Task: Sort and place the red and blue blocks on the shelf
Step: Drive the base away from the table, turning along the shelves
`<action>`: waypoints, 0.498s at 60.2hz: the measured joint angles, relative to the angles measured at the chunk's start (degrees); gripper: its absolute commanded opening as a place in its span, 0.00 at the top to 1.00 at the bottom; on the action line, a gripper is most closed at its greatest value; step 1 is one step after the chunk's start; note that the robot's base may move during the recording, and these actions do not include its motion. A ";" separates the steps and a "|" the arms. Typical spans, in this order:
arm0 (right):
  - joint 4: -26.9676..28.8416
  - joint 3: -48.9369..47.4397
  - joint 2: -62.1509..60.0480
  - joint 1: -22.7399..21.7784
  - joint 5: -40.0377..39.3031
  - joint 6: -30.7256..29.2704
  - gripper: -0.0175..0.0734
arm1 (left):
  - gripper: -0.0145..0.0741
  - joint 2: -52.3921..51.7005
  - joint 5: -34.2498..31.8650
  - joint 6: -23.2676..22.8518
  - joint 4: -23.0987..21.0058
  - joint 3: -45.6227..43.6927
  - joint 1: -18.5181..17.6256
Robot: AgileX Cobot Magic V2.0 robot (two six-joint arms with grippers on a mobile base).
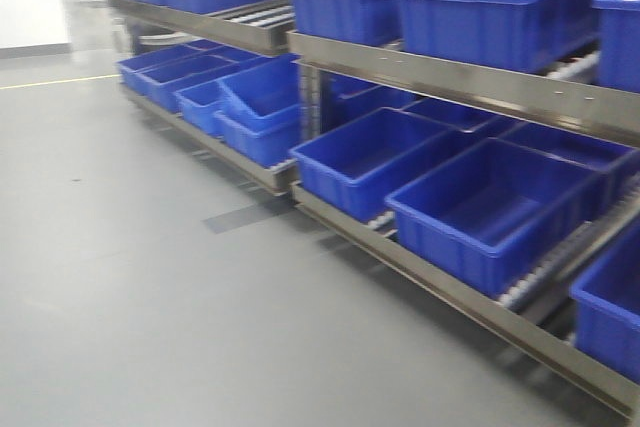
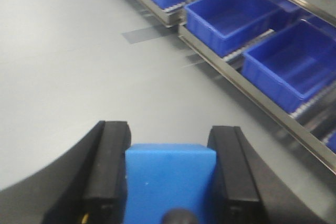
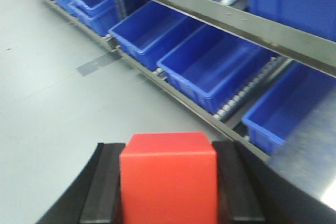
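Observation:
My left gripper [image 2: 169, 150] is shut on the blue block [image 2: 170, 182], which fills the gap between its black fingers [image 2: 107, 166]. The red block [image 3: 168, 177] is pinched the same way by my right gripper [image 3: 167, 166]. Both hover above the grey floor, short of the shelf [image 1: 470, 77], a long grey steel rack with roller tracks that runs from the far left to the near right. In the left wrist view the shelf [image 2: 247, 85] lies ahead and to the right; in the right wrist view the shelf [image 3: 220, 22] is close ahead. Neither gripper shows in the front view.
Large blue bins [image 1: 490, 212] fill both tiers of the rack, several of them open and hollow on the lower tier [image 3: 210, 69]. Grey floor [image 1: 130, 277] spreads to the left of the rack, with a darker patch [image 1: 235, 215] near its foot. A post [image 1: 310, 102] splits two rack sections.

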 measured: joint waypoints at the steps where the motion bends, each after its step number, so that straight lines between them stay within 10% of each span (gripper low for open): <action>1: 0.00 0.00 0.00 0.00 0.00 0.00 0.74 | 0.69 0.00 0.00 0.00 0.00 0.00 0.00; 30: 0.00 0.00 0.00 0.00 0.00 0.00 0.74 | 0.69 0.00 0.00 0.00 0.00 0.00 0.00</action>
